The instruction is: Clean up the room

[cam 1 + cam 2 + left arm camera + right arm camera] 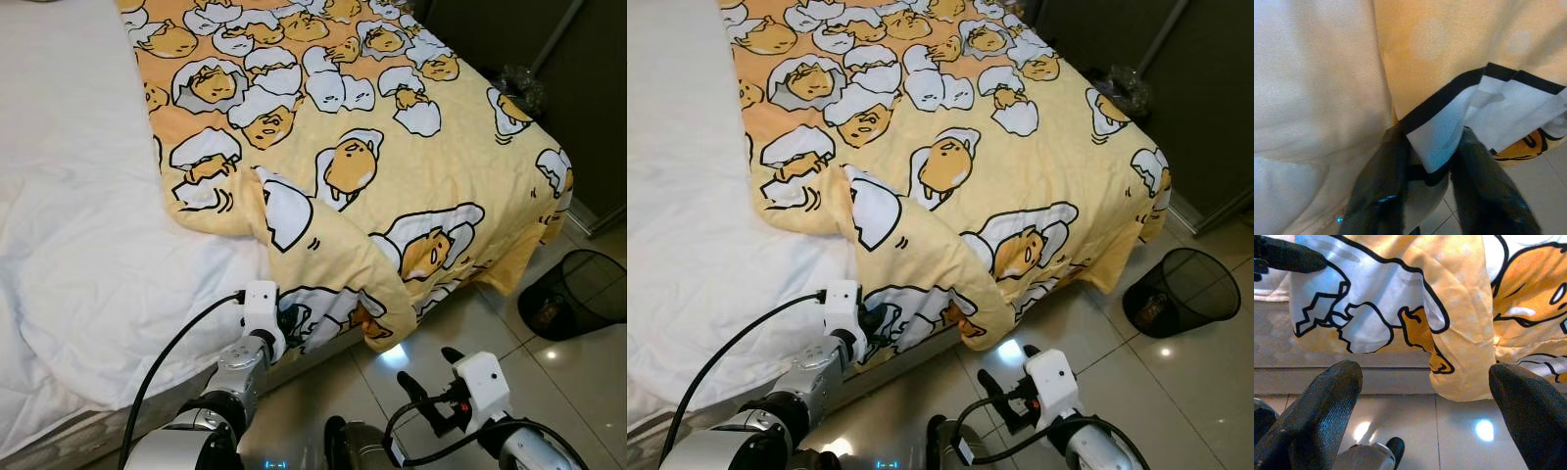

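**Half a bed made, one corner in hand**

One edge of the blanket (392, 147) is pinched by the left gripper (1425, 171), its two black fingers clamped on a fold with a black-and-white print, low at the near side of the bed (78, 245). In the left eye view that gripper is seen in plain view at the edge of the hanging cloth beside the mattress edge.

The right gripper (1425, 382) is held spread wide above the floor tiles (578, 372), just short of the drooping blanket corner (1459, 377); nothing is gripped by it.

The blanket is spread over the far and right parts of the bed, but its near-left part is folded back on itself, and a broad stretch of white sheet is left bare. One corner hangs off the bed towards the floor. A black mesh bin (578, 294) stands on the tiles to the right.

The tidying is judged to be at an early-to-middle stage: a grip is secured, yet the fold is not opened out. What is left, it seems, is for the hanging corner to be taken and the blanket drawn flat across the sheet.
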Controlling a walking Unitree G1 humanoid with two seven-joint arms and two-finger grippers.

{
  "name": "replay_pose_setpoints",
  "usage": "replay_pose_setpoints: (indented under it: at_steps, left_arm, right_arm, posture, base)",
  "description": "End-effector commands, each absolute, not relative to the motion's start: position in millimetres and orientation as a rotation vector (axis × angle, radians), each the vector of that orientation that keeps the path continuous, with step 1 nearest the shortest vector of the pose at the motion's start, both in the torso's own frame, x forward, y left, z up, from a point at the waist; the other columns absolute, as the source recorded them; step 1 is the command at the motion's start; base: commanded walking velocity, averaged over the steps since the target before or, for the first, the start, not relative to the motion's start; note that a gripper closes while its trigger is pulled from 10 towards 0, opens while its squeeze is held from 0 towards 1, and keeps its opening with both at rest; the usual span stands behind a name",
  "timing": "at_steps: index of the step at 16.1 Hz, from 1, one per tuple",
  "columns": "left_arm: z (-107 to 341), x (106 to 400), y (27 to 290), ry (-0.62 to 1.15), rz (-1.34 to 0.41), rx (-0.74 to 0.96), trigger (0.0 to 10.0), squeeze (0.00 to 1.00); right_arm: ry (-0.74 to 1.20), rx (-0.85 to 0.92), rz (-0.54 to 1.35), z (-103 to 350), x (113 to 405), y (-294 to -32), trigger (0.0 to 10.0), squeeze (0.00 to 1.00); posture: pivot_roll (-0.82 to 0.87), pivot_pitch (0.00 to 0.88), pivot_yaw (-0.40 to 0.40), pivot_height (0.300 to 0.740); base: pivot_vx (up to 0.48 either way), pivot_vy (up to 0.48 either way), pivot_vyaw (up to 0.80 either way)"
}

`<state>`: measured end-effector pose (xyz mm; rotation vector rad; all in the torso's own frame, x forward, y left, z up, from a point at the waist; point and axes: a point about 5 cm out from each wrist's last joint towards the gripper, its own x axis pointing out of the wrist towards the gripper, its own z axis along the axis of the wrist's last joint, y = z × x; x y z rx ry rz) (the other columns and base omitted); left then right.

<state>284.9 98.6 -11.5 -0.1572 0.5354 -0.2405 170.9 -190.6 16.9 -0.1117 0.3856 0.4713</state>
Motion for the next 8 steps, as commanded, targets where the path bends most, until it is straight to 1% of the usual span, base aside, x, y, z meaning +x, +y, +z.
replay_pose_setpoints:
  at_steps: [1,5,6,7,8]
  left_arm:
    - [-14.3,281.9,95.6,0.554,-0.267,-0.141,0.0,0.0]
    - [-12.1,281.6,89.9,0.527,-0.322,-0.109,0.0,0.0]
    - [-11.2,282.5,89.7,0.515,-0.318,-0.06,0.0,0.0]
    - [-12.3,282.7,91.7,0.525,-0.289,-0.01,10.0,0.0]
    - [-13.3,281.7,91.6,0.531,-0.292,0.003,10.0,0.0]
  right_arm:
    - [0.41,-0.111,0.476,16.8,168.1,-192.9,10.0,0.0]
    - [0.426,-0.106,0.491,18.2,167.8,-192.0,10.0,0.0]
    - [0.43,-0.106,0.491,17.6,168.1,-193.0,10.0,0.0]
    - [0.433,-0.105,0.49,17.1,168.0,-193.6,10.0,0.0]
    - [0.437,-0.104,0.489,16.7,167.5,-193.6,10.0,0.0]
  posture:
    - [-0.28,0.145,-0.081,0.74]
    - [-0.27,0.129,-0.084,0.74]
    - [-0.28,0.127,-0.082,0.74]
    - [-0.28,0.124,-0.081,0.74]
    - [-0.27,0.122,-0.08,0.74]
  base:
    - [0.0,0.0,0.0]
    - [0.0,0.0,0.0]
    - [0.0,0.0,0.0]
    - [0.0,0.0,0.0]
    - [0.0,0.0,0.0]
